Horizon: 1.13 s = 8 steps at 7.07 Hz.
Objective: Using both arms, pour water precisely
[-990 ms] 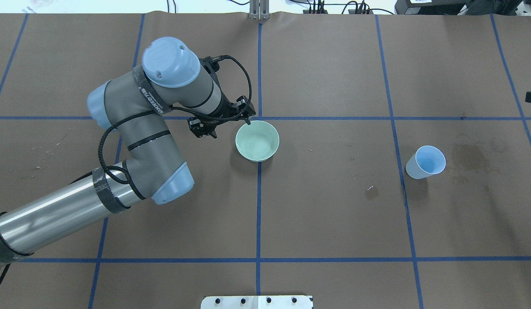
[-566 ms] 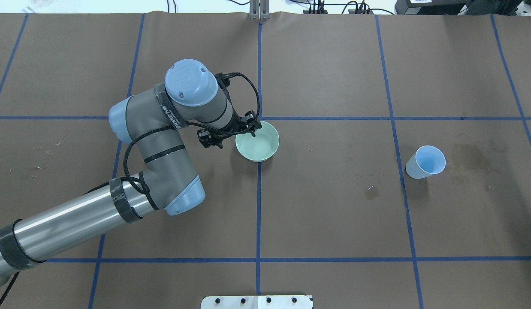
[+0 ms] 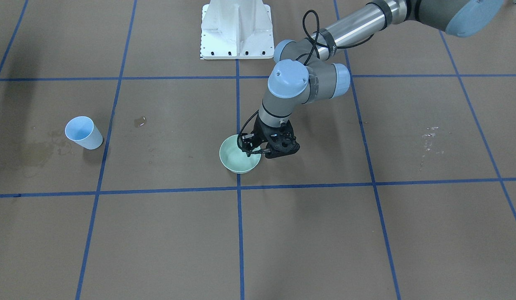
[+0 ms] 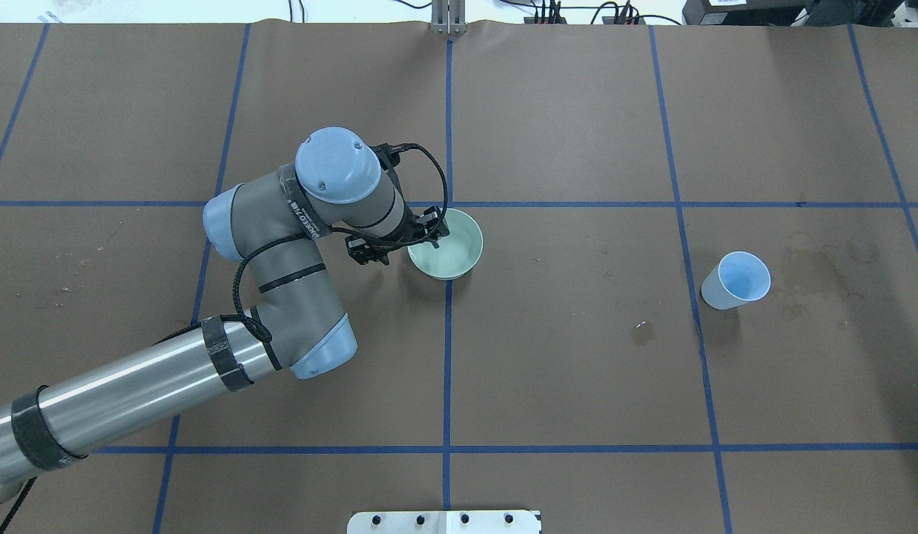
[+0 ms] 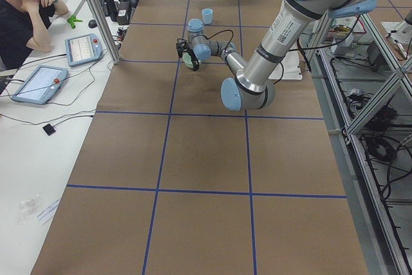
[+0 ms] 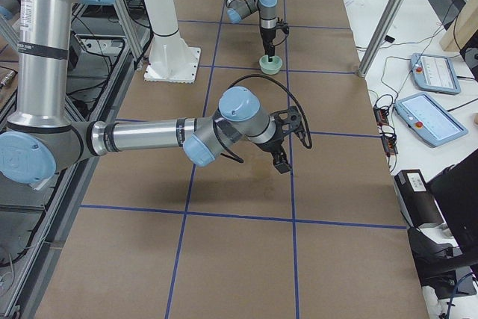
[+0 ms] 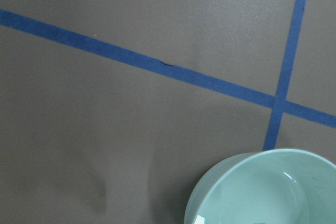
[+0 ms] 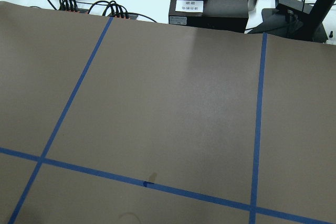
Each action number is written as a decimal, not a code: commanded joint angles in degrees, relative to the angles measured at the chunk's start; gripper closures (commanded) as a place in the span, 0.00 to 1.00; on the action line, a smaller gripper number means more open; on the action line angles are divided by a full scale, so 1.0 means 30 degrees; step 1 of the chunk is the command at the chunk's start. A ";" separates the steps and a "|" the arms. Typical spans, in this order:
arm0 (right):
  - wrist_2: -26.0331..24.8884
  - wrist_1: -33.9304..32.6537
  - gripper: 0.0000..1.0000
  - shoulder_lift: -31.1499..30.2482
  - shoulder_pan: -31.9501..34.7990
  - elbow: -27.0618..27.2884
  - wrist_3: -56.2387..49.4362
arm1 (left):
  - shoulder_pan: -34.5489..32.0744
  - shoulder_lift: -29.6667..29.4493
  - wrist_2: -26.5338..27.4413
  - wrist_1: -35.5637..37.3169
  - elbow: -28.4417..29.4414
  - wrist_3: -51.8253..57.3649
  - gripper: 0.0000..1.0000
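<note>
A mint-green bowl (image 4: 453, 251) stands near the table's middle; it also shows in the front view (image 3: 235, 161) and the left wrist view (image 7: 262, 192). Faint white glints inside it suggest water. My left gripper (image 4: 400, 245) is open and straddles the bowl's left rim, one finger inside and one outside, as the front view (image 3: 262, 153) also shows. A light blue cup (image 4: 737, 280) stands upright far to the right; I cannot tell what it holds. My right gripper (image 6: 287, 146) shows only in the exterior right view, hovering above bare table, and it is open.
A small puddle (image 4: 642, 331) lies between bowl and cup. Dark wet stains (image 4: 815, 268) mark the paper right of the cup. The white pedestal (image 3: 235, 29) stands at the robot's side. Blue tape lines grid the brown table cover.
My left arm has swung nearer the robot and lower, bringing the gripper from the bowl's far-left rim down over its left rim. The bowl and cup have not moved.
</note>
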 commanded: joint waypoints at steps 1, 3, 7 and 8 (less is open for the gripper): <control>0.0168 -0.0183 0.00 -0.0013 0.0120 -0.0037 -0.0152 | -0.0017 -0.0031 -0.0092 0.0090 -0.0166 0.0033 1.00; 0.0518 -0.0270 0.00 -0.0071 0.0236 -0.0067 -0.0181 | -0.0105 -0.0234 -0.0151 0.0294 -0.0225 0.0033 1.00; 0.2454 -0.7164 0.00 0.0309 0.1029 0.0399 -0.4682 | -0.3091 0.1739 -0.3782 0.5201 -0.6150 0.2624 1.00; 0.2338 -0.8316 0.00 0.0309 0.1028 0.0431 -0.5041 | -0.3703 0.3845 -0.3813 0.6232 -0.8406 0.4700 1.00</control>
